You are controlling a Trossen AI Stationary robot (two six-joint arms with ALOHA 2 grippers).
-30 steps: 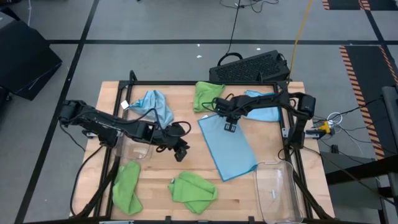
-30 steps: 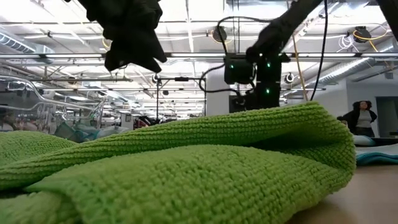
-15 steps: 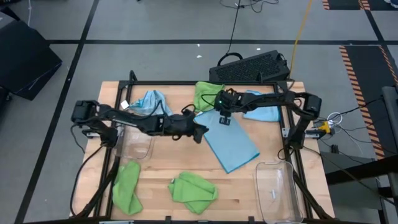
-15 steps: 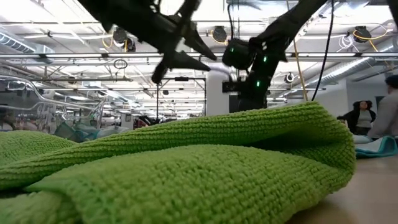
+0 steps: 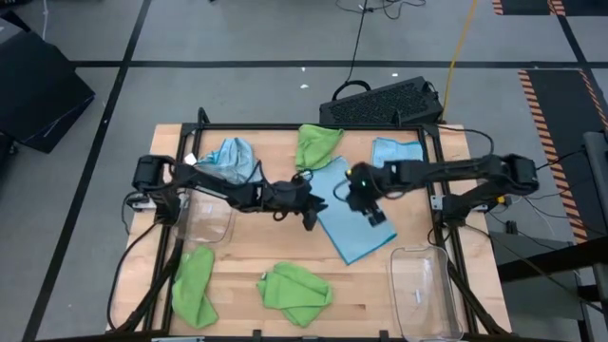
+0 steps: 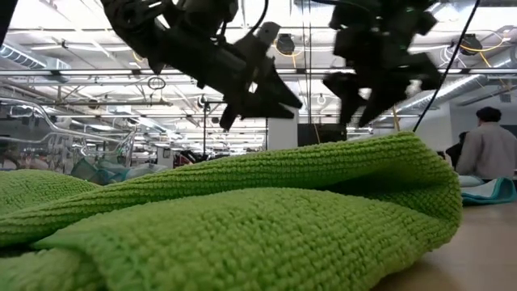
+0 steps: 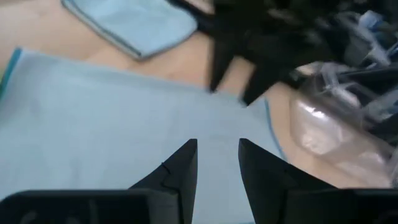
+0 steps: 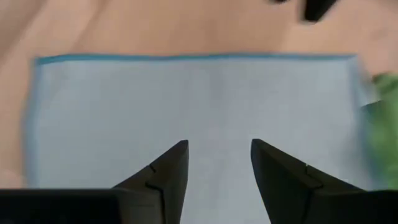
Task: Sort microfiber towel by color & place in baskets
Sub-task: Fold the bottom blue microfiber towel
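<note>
A light blue towel (image 5: 348, 217) lies spread flat near the middle of the wooden table (image 5: 237, 256), and everything else is placed from it. The left gripper (image 5: 313, 211) hangs just over this flat towel's left edge, its two fingers (image 7: 180, 169) a little apart with nothing between them. The right gripper (image 5: 373, 213) hangs over the flat towel's right part, its fingers (image 8: 171, 171) apart and empty, the blue cloth filling the view beneath them. Just beyond the flat towel's far corner sits a bunched lime green towel (image 5: 315, 145); to the far left of it lies a crumpled light blue towel (image 5: 233, 160) with a small white tag, and to the far right, near the table's back edge, a folded light blue towel (image 5: 395, 154). One clear basket (image 5: 204, 220) stands to the left of the flat towel under the left arm, and the other clear basket (image 5: 424, 293) stands near its front right corner at the table's front edge. Two more lime green towels lie toward the front: a folded one (image 5: 296, 290) ahead of the flat towel and another (image 5: 194, 285) at the front left, ahead of the left basket
</note>
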